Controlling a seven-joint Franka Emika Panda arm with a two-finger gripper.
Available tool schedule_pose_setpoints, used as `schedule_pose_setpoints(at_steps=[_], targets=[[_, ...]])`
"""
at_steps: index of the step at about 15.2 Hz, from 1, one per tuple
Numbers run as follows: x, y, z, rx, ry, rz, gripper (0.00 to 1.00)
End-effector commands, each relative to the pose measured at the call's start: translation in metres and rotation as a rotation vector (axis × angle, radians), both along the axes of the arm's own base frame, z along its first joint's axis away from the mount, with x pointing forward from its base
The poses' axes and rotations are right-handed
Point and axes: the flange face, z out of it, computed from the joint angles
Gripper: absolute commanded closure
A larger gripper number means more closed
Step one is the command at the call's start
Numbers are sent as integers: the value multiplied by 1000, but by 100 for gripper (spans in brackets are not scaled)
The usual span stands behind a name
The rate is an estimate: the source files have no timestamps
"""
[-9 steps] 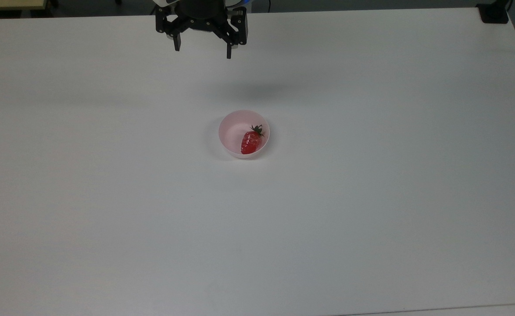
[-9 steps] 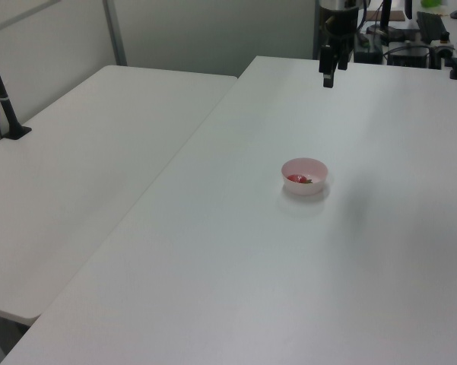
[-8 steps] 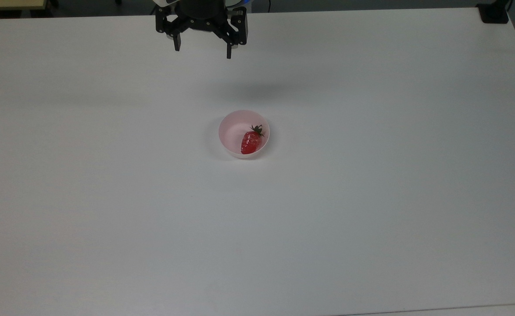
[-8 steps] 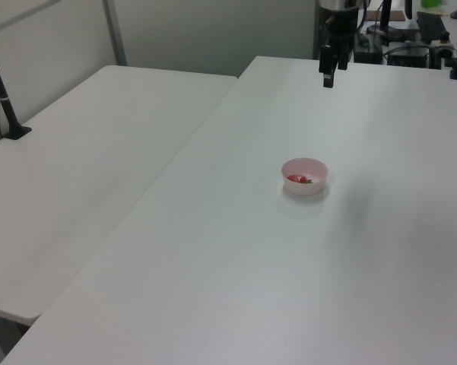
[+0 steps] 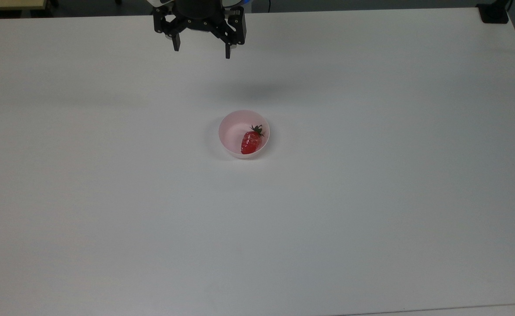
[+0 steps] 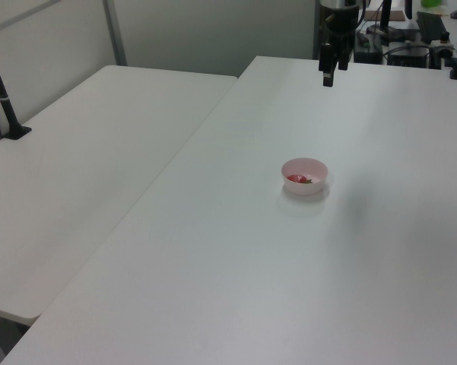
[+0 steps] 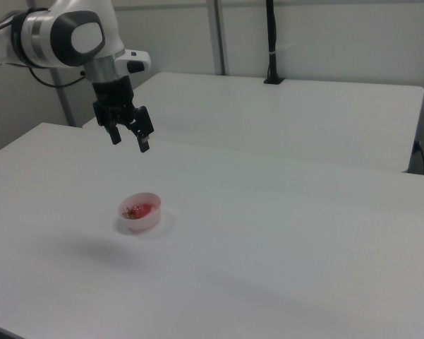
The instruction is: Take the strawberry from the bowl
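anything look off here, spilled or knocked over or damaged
Nothing stands out. The bowl sits upright on the table with the strawberry lying inside it, and the open gripper hangs above the table, apart from both.

I see a wide white table [image 5: 371,197] under soft, even light. A second white table [image 6: 84,167] stands just beside it, a narrow gap between them. Pale wall panels [image 7: 324,35] rise behind, with a black pole [image 7: 271,39] clamped at the far edge.

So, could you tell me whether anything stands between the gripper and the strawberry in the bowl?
Nothing visible does. The open gripper hangs above bare table, and the strawberry lies uncovered in the bowl.
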Motion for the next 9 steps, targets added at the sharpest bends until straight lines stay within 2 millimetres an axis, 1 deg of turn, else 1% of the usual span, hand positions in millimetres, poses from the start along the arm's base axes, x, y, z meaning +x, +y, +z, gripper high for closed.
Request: schedule_pose_setpoints(at_steps=[1,3,5,7,9], targets=[[1,1,-4,19,16,3,0],[9,7,-23,23,45,10,0],[21,18,-42,37,32,12,0],[31,35,-65,54,39,26,1],[42,43,-89,54,43,34,3]])
